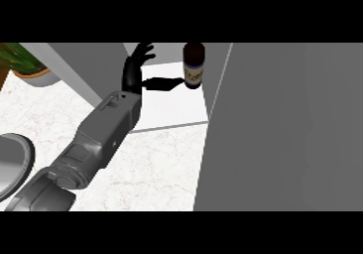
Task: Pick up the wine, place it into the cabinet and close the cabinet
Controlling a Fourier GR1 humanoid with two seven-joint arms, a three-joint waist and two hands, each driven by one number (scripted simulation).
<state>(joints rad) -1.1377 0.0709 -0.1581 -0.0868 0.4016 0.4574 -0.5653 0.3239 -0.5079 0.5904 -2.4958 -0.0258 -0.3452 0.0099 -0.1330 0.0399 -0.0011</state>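
**Wine on the cabinet shelf, door not yet shut**

Left to right. Far left, one potted plant (20, 64) sits at the back corner of the tabletop (148, 168), out of the working path. Below it, at the left edge, one round grey plate (7, 166), only partly in view.

One forearm comes up from the lower left, and by its side of the view I judge it the left hand (137, 69). It reaches into the open cabinet (173, 106). Fingers (144, 49) are spread and point upward; the thumb sticks out sideways toward the wine (194, 64), its tip at or just beside the bottle. Nothing is curled round the bottle, so it looks let go rather than held.

One wine bottle, upright, dark with a pale label, stands deep on the white cabinet shelf, hard against the right wall. Tucked that far back, it should clear the door.

Right: one large grey panel (287, 129), probably the open cabinet door, fills that side. Closing is not yet done.

Right hand not visible.
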